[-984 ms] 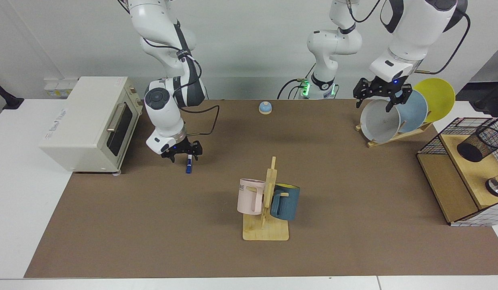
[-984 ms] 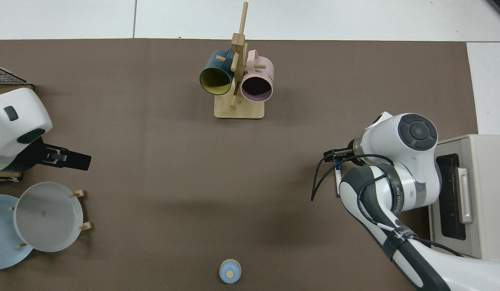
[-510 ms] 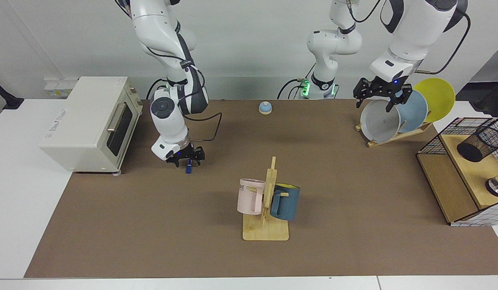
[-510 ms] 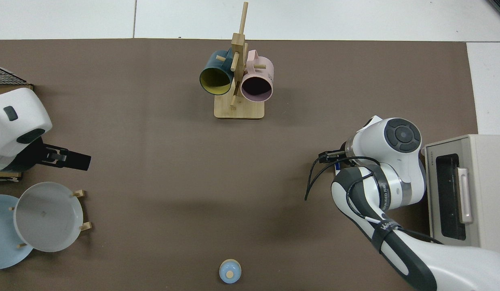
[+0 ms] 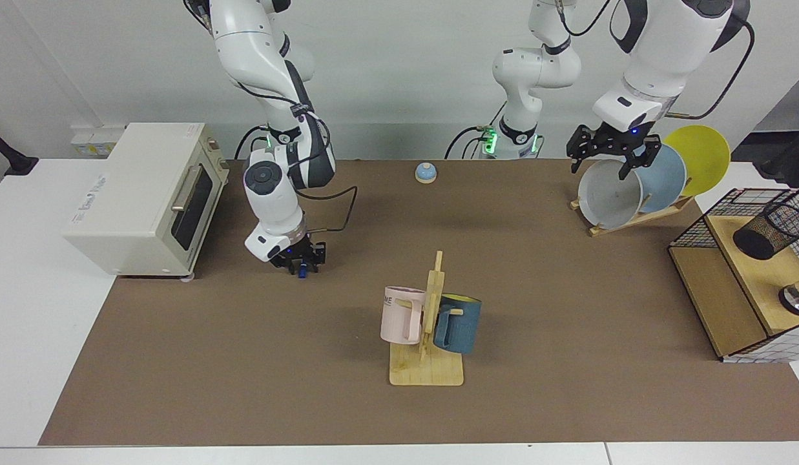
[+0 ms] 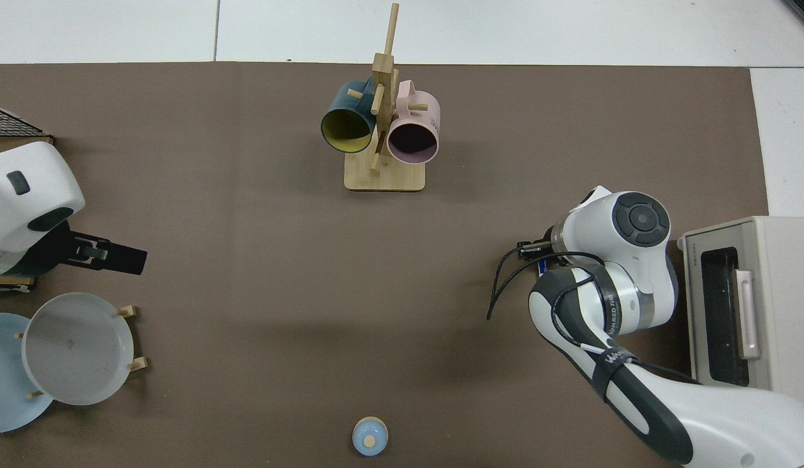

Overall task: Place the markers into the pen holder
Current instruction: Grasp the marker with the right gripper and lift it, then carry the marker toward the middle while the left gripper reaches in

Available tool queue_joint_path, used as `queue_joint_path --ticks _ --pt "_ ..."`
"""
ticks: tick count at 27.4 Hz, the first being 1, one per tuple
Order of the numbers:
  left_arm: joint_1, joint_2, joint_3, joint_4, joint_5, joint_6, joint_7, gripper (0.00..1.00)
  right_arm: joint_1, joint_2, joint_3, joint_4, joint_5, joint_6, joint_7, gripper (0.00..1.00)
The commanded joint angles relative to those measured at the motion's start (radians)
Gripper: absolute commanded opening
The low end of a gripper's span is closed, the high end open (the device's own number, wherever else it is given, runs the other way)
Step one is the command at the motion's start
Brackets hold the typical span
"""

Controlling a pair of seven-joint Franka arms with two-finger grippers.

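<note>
Two Franka arms at a brown table mat (image 5: 244, 361). The right gripper (image 5: 300, 259) is down at the mat, just in front of the toaster oven (image 5: 141, 197). The marker (image 5: 301, 271) lies directly beneath it — only the dark blue cap end shows, poking out between the black fingers (image 5: 290, 260); the white barrel is hidden by the hand. Whether the jaws have already pressed onto the barrel or merely straddle it cannot be told. In the top view the same gripper (image 6: 535, 252) shows a small blue tip of the marker (image 6: 543, 265) at the wrist's edge, the rest covered by the arm.

The left gripper (image 5: 606, 155) waits in the air over the grey plate (image 5: 609, 194) in the plate rack, fingers spread apart and empty.

The pen holder (image 5: 772, 231) — black wire mesh, standing upright — sits on the wooden shelf of the wire-grid frame (image 5: 696, 232) at the far end of the table, well apart from the marker. The mug tree (image 5: 428, 336) with pink and blue mugs stands between them.
</note>
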Motion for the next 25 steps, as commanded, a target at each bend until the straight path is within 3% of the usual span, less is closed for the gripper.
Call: queue_joint_path --ticks 1,6,17,25 --pt "0.002 -0.028 -0.001 -0.035 -0.015 0.013 0.051 1.00 0.003 0.001 -0.002 -0.007 -0.006 0.024 0.019 0.36" --pt "-0.002 -0.027 -0.001 -0.033 -0.015 0.014 0.110 1.00 0.003 0.001 -0.002 -0.004 -0.006 0.021 0.019 0.01" --pt "-0.004 -0.021 -0.006 -0.018 -0.012 0.025 0.239 1.00 0.000 -0.002 -0.002 0.033 -0.005 -0.002 0.080 0.00" --pt "-0.005 -0.019 -0.010 -0.009 -0.014 0.039 0.405 1.00 -0.002 -0.054 -0.002 0.101 0.009 -0.158 0.198 0.00"
